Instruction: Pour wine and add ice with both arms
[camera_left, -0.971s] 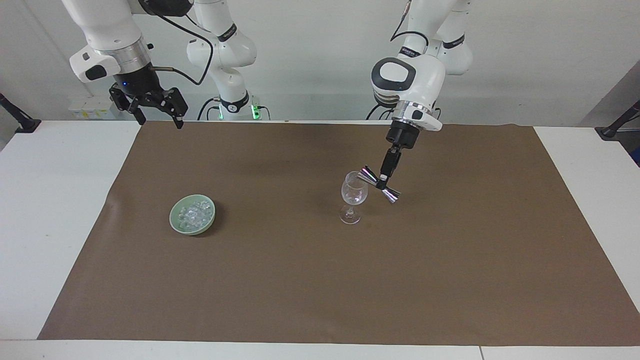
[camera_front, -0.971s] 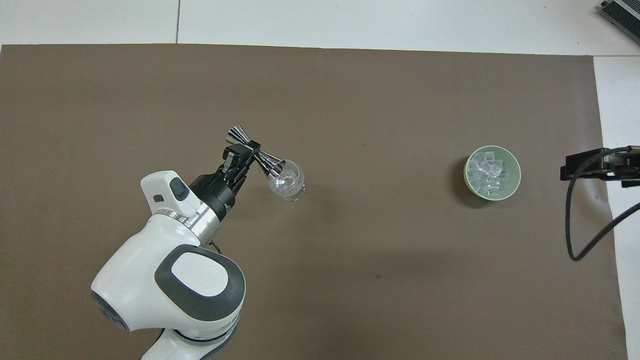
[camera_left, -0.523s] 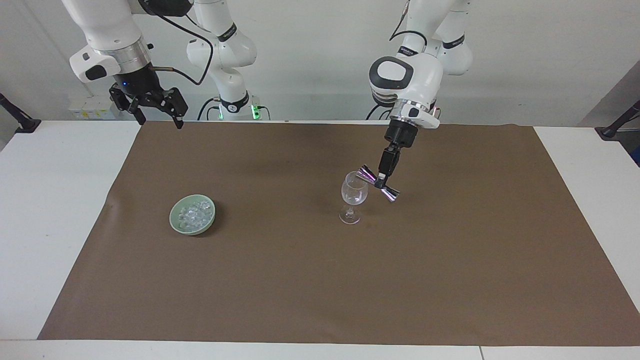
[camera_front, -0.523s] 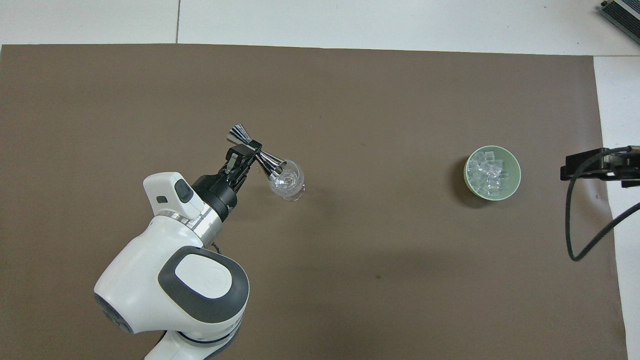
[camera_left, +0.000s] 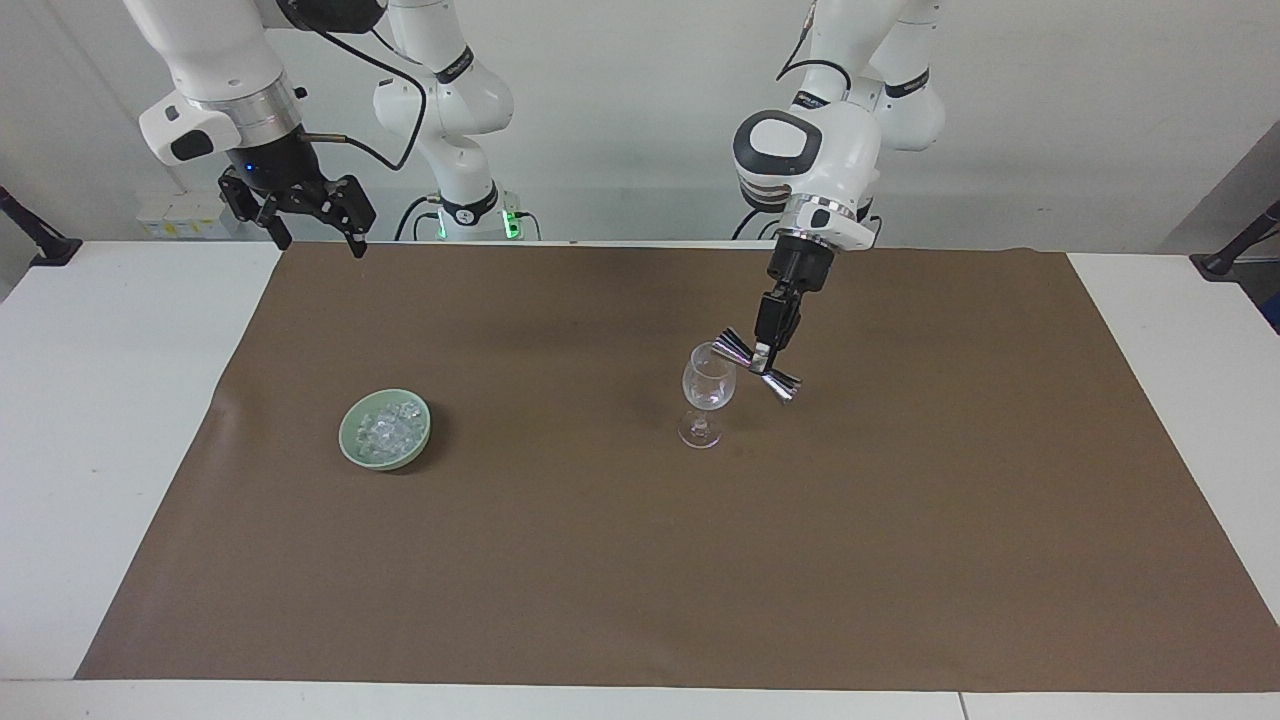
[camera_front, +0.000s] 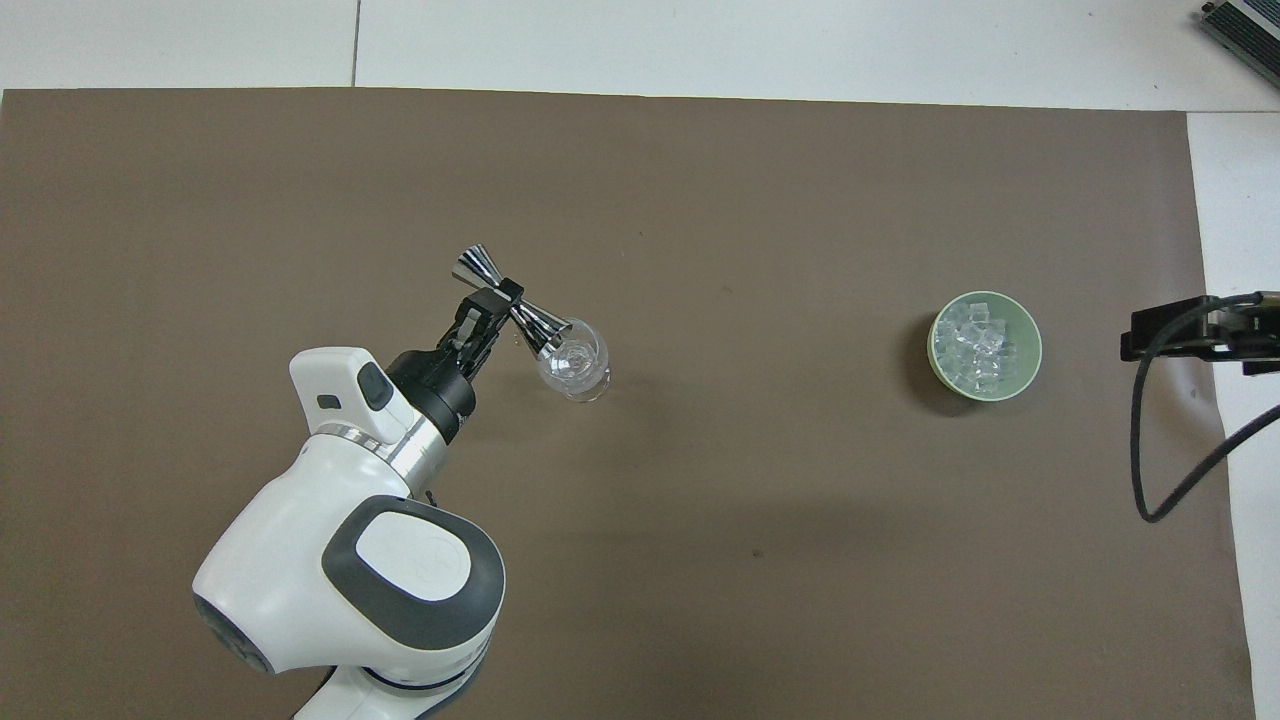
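The left gripper (camera_left: 766, 361) is clamping a shiny double-ended metal jigger (camera_left: 757, 366), tilting it over the clear stemmed wine glass (camera_left: 706, 395). The right gripper (camera_left: 316, 238) is waiting, jaws wide. The ice (camera_left: 385, 431) is sitting in the pale green bowl (camera_left: 352, 440). No writing is legible.

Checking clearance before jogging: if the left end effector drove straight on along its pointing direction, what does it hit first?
Probably the brown mat. The left end effector, shut on the jigger, points steeply down beside the wine glass. The jigger's tilted end is at the glass rim, so depth there is uncertain.
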